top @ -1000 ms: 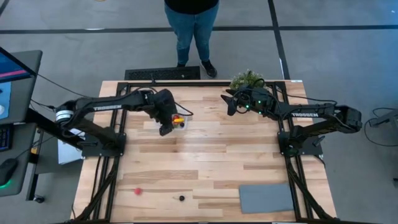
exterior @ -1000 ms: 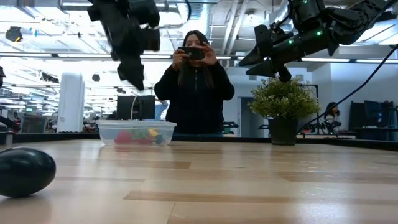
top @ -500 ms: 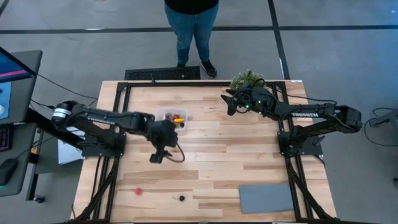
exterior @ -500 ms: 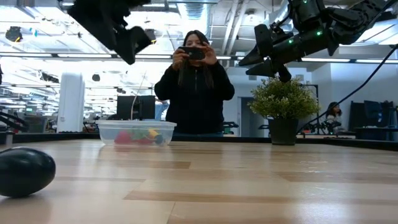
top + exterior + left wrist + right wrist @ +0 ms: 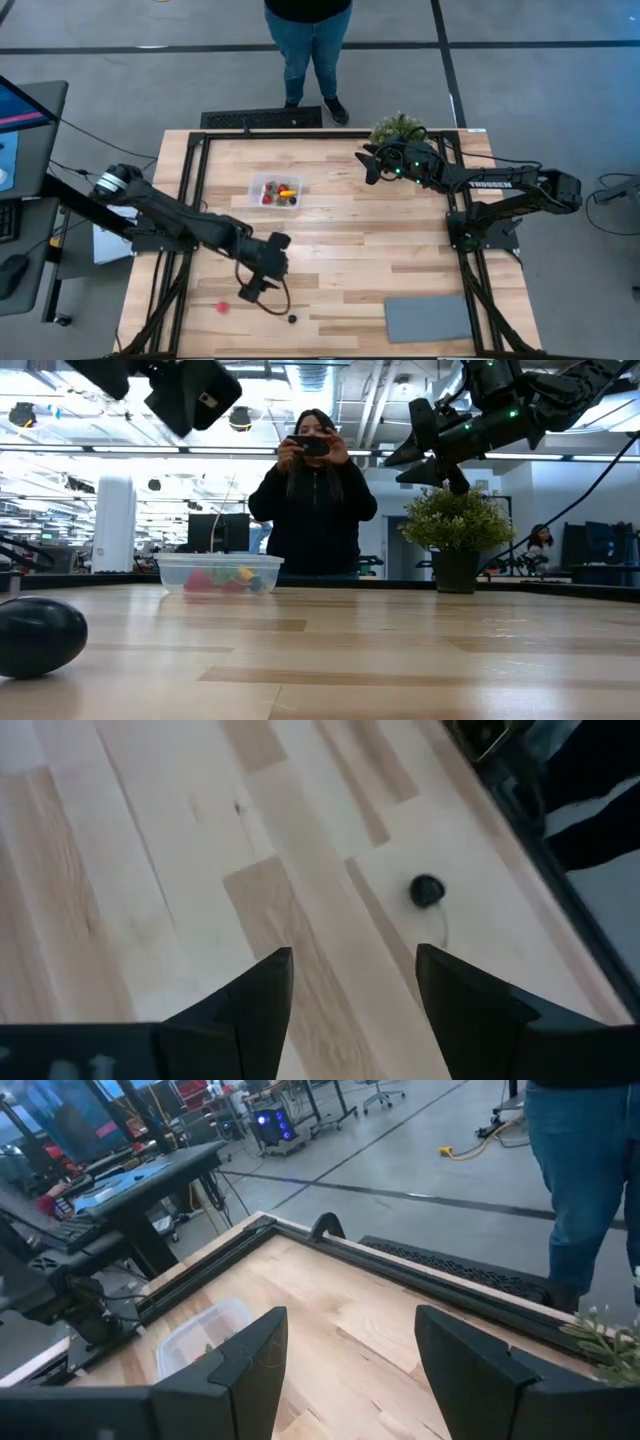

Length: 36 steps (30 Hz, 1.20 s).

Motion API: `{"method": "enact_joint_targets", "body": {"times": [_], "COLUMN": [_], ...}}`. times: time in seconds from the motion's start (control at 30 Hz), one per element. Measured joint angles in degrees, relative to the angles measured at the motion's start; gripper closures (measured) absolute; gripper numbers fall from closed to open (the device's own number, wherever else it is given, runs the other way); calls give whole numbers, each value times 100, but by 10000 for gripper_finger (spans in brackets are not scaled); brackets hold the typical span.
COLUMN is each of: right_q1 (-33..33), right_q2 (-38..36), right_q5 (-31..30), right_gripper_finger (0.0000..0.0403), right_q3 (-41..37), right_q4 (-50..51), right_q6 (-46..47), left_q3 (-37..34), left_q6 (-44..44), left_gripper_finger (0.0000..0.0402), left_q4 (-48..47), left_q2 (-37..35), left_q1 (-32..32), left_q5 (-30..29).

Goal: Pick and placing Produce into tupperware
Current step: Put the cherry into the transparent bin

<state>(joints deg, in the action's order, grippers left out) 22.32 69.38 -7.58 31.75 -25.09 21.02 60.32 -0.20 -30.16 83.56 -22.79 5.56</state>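
The clear tupperware point(image 5: 277, 192) stands on the far-left part of the table with red, yellow and dark produce pieces inside; it also shows in the low view as the tupperware point(image 5: 220, 573) and in the right wrist view as the tupperware point(image 5: 205, 1335). A red piece point(image 5: 222, 307) and a dark berry point(image 5: 292, 319) lie on the wood near the near edge; the berry point(image 5: 427, 890) is ahead of my open left gripper point(image 5: 352, 965). The left gripper point(image 5: 250, 292) hovers between these two pieces, touching nothing. My right gripper point(image 5: 368, 165) waits, open, raised by the plant.
A bushy green plant point(image 5: 397, 128) in a dark pot stands at the far edge under the right arm. A flat grey mat point(image 5: 428, 318) lies at the near right corner. A person point(image 5: 312, 500) stands beyond the far edge. Bare wood lies mid-table.
My left gripper has swung away from above the tupperware toward the table's near edge, ending over the loose red piece and dark berry. The tupperware and its contents have stayed in place. The right arm has kept still.
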Motion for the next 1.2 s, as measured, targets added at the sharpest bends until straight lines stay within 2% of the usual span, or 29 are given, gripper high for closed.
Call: {"method": "enact_joint_targets", "body": {"times": [0.17,0.47,0.6,0.83,1.2], "right_q1": [-141,-545,-705,-845,-843], "right_q2": [-2,-2,0,0,2], "right_q5": [3,5,3,5,5], "right_gripper_finger": [159,159,159,159,159], "right_q3": [0,2,0,0,0], "right_q4": [188,388,450,492,538], "right_q6": [2,2,-10,-183,-200], "left_q3": [515,1940,2349,2547,2548], "left_q6": [-34,13,118,-93,-407], "left_gripper_finger": [197,197,197,197,197], "left_q4": [-103,-866,-1275,-1318,-1241], "left_q2": [737,1971,2373,2754,3149], "left_q1": [-217,-394,-545,-797,-848], "left_q5": [-347,-412,-366,-325,-186]}}
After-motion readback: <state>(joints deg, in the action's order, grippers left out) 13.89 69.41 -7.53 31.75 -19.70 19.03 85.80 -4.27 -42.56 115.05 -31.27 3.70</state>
